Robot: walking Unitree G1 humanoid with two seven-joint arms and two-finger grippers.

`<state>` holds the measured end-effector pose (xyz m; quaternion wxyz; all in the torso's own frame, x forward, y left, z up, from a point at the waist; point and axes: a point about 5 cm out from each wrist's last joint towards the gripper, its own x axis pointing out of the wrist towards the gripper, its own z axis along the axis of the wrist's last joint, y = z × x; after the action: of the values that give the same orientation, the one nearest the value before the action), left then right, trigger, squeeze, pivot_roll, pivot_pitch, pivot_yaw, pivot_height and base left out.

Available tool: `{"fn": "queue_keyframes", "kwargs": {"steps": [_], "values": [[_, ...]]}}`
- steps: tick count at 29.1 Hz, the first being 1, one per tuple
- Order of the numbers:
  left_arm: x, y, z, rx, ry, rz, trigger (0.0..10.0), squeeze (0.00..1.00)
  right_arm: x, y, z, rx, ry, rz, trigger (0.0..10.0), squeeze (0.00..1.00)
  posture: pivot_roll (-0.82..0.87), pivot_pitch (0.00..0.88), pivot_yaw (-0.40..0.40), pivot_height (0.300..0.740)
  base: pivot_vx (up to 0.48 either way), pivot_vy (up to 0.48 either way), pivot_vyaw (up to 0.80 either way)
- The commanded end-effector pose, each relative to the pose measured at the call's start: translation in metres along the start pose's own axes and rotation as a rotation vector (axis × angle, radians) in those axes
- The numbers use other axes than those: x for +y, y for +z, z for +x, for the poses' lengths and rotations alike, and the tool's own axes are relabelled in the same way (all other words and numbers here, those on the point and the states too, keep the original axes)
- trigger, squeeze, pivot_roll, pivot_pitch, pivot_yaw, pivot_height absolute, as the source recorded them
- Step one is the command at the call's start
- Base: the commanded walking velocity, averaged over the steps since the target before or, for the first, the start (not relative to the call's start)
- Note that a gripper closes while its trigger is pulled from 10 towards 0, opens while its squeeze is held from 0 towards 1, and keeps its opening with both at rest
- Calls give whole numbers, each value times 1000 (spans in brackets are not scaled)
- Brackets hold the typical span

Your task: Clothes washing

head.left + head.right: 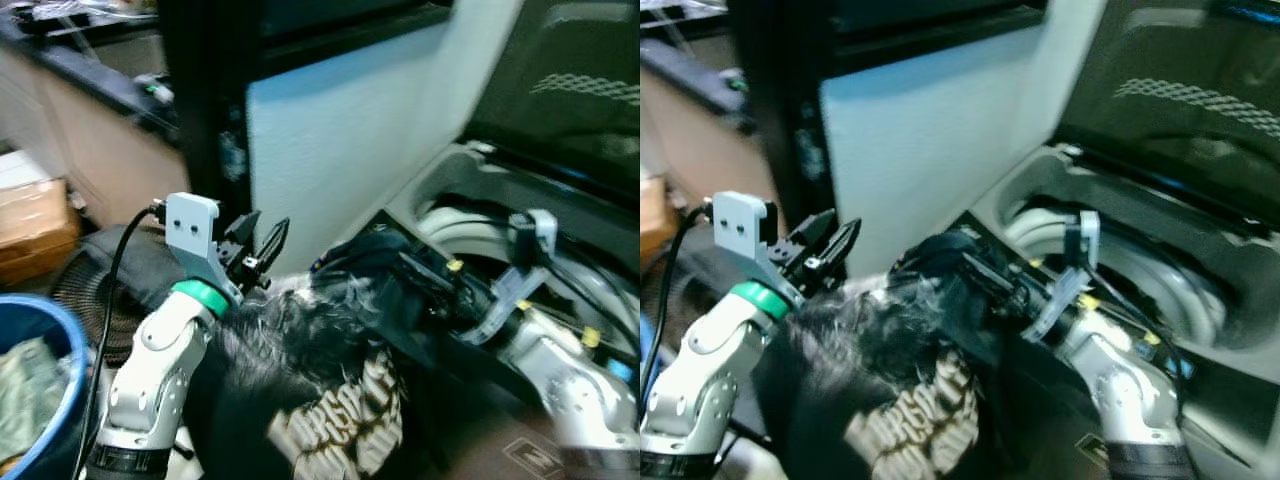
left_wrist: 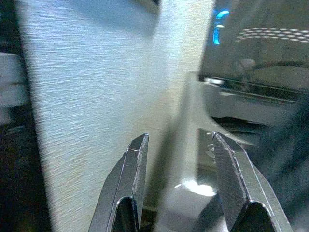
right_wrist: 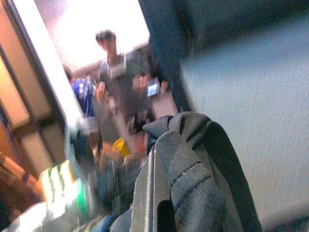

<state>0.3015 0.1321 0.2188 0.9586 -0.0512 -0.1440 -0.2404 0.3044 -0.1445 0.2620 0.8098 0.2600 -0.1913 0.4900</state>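
Shirt: I see a black shirt [image 1: 330, 400] with pale lettering draped in front of me, between my two arms, its upper edge bunched at the lip of the washer [image 1: 470, 190].
Right gripper: my right gripper [image 1: 425, 270] is clamped on a fold of the dark cloth; in the right wrist view the fabric is wrapped over the fingers [image 3: 188, 179].
Left gripper: my left gripper [image 1: 262, 245] is raised just beside the shirt's left edge, fingers [image 2: 128, 179] spread apart with nothing between them, pointing toward the white panel [image 1: 330, 130].
Washer: top-loading, lid [image 1: 570, 90] raised, the drum [image 1: 480, 240] open behind my right arm.
Basket: a blue basket [image 1: 60, 330] sits at my far left with pale cloth inside.
Box: a cardboard box [image 1: 35, 225] stands behind the basket, against the counter [image 1: 90, 75].
Person: in the right wrist view I can make out a blurred person [image 3: 116, 77] standing in a bright doorway, well apart from the washer.
Clarity: everything is motion-blurred, so I can't read finer detail.
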Motion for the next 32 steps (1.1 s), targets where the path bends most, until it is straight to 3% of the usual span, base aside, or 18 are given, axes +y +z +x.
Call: {"fn": "queue_keyframes", "kwargs": {"steps": [1,3,4,5,7,8,11,12,14,17,23,26,27,28,29,30,31,32], "values": [[5,2,-1,-7,27,-10,10000,0,4,21,5,-100,8,-18,10000,0,64,22,-10,740,0,0,-800],[10,6,-1,-27,72,-27,10000,0,10,47,23,-203,17,-35,10000,0,65,22,-10,740,0,0,-800],[10,6,-1,-27,72,-27,10000,0,10,47,23,-203,17,-35,10000,0,65,22,-10,740,0,0,-800],[18,10,0,-25,149,-23,10000,0,1,59,38,-202,-122,-113,10000,0,65,22,-11,740,0,0,-800],[20,10,0,-23,167,-21,10000,0,-1,61,40,-194,-159,-135,10000,0,65,22,-11,740,0,0,-800],[39,14,0,-5,327,33,10000,0,-15,71,48,-187,-365,-278,10000,0,66,22,-13,740,0,0,-800],[52,19,0,17,420,92,10000,0,-17,77,54,-202,-421,-354,10000,0,67,23,-19,740,0,0,-800],[52,19,0,17,420,92,10000,0,-17,77,54,-202,-421,-354,10000,0,67,23,-19,740,0,0,-800],[64,33,-3,-18,489,200,10000,0,-15,76,56,-184,-420,-397,10000,0,69,26,-29,740,0,0,-800],[73,45,-4,-38,550,271,10000,0,-14,74,58,-163,-427,-433,10000,0,72,26,-35,740,0,0,-800],[71,55,-1,-50,535,260,10000,0,-14,69,63,-159,-448,-425,10000,0,73,25,-38,740,0,0,-800],[65,51,-1,-31,511,240,10000,0,-17,43,76,6,-429,-456,10000,0,69,20,-34,740,0,0,-800],[65,51,-1,-31,511,240,10000,0,-17,43,76,6,-429,-456,10000,0,69,20,-34,740,0,0,-800],[65,50,0,-29,514,237,10000,0,-16,39,88,57,-391,-501,10000,0,57,20,-17,740,0,0,-800],[64,47,2,-23,510,229,10000,0,-4,63,117,-18,-319,-537,10000,0,46,24,-7,740,0,0,-800],[64,47,2,-23,510,229,10000,0,-4,63,117,-18,-319,-537,10000,0,46,24,-7,740,0,0,-800],[64,46,3,-19,507,224,10000,0,7,82,136,-84,-269,-559,10000,0,46,24,-7,740,0,0,-800],[63,44,6,-10,492,231,10000,0,28,138,158,-301,-237,-552,10000,0,45,23,-8,740,0,0,-800]]}}
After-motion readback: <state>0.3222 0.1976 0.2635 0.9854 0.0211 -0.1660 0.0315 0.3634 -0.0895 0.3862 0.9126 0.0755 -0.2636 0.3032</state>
